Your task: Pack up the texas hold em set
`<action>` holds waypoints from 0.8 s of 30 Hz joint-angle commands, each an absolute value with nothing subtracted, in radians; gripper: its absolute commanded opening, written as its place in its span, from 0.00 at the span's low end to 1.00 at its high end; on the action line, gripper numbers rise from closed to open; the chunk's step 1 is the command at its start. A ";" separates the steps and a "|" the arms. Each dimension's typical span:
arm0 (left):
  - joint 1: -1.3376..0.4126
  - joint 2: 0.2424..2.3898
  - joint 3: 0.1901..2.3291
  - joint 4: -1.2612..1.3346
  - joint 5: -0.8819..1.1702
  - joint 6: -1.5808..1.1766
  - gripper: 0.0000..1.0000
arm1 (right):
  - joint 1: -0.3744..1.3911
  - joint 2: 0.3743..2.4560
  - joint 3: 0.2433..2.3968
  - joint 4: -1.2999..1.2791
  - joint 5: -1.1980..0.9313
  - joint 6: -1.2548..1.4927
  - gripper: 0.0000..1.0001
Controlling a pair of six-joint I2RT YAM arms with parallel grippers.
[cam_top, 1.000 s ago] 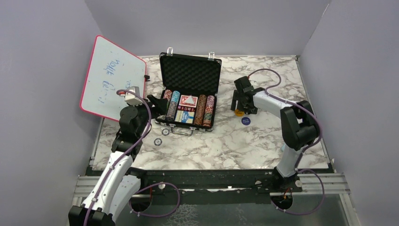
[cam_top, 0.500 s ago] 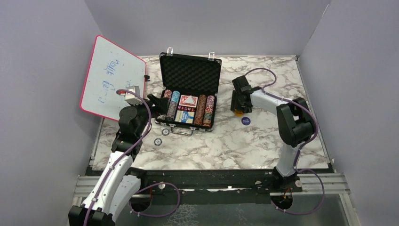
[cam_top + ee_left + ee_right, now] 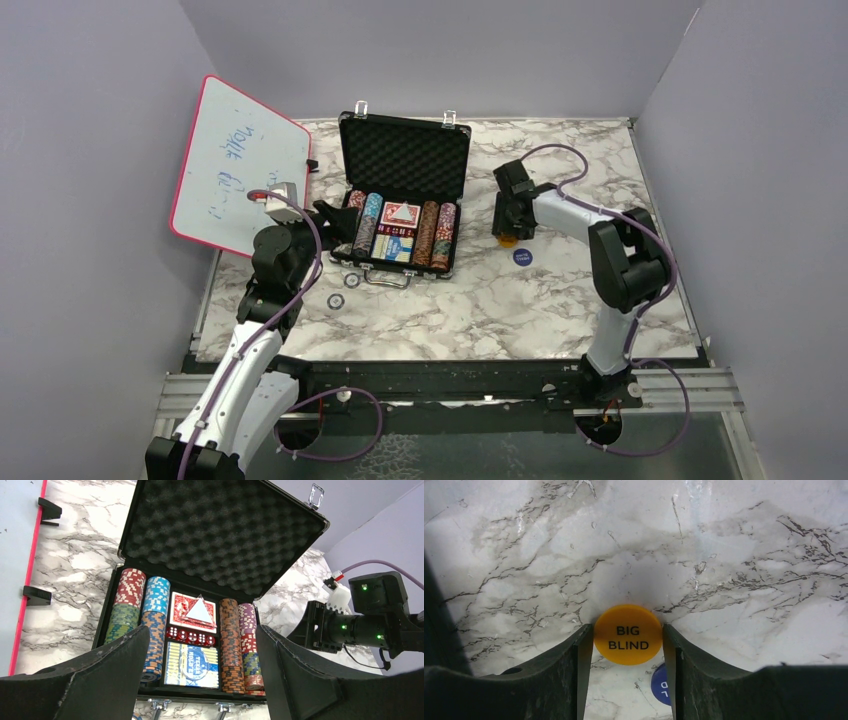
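My right end effector (image 3: 508, 233), pinched on the orange button (image 3: 627, 634), drew slightly left toward the case (image 3: 405, 160). My right elbow (image 3: 625, 262) swung left along with it. Nearly all of that shift came in the first half second.

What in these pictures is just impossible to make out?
Blue button, right wrist view: lettering cut off by a finger.
Whiteboard writing, top view: too small to read.
Two loose chips before the case, top view: markings too small.
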State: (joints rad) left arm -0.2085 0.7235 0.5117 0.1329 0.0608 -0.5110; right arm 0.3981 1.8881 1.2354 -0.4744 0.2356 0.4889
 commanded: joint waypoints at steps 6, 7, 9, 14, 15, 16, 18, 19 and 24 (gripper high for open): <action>-0.202 0.717 0.509 0.161 0.075 -0.500 0.80 | 0.454 1.773 1.306 -0.553 0.261 0.496 0.54; -0.203 0.719 0.510 0.159 0.075 -0.500 0.80 | 0.467 1.767 1.318 -0.558 0.262 0.498 0.54; -0.202 0.720 0.511 0.158 0.074 -0.501 0.81 | 0.502 1.757 1.343 -0.565 0.265 0.502 0.54; -0.202 0.725 0.514 0.155 0.072 -0.502 0.81 | 0.629 1.773 1.431 -0.569 0.304 0.516 0.55; -0.202 0.726 0.514 0.152 0.071 -0.501 0.81 | 0.659 1.785 1.452 -0.569 0.322 0.517 0.55; -0.202 0.726 0.513 0.153 0.068 -0.501 0.80 | 0.687 1.800 1.478 -0.569 0.332 0.516 0.55; -0.202 0.727 0.514 0.149 0.065 -0.501 0.80 | 0.739 1.838 1.526 -0.560 0.351 0.509 0.55; -0.202 0.727 0.514 0.147 0.063 -0.501 0.80 | 0.760 1.864 1.555 -0.557 0.357 0.502 0.55; -0.202 0.727 0.516 0.143 0.057 -0.500 0.80 | 0.833 2.004 1.715 -0.555 0.383 0.489 0.55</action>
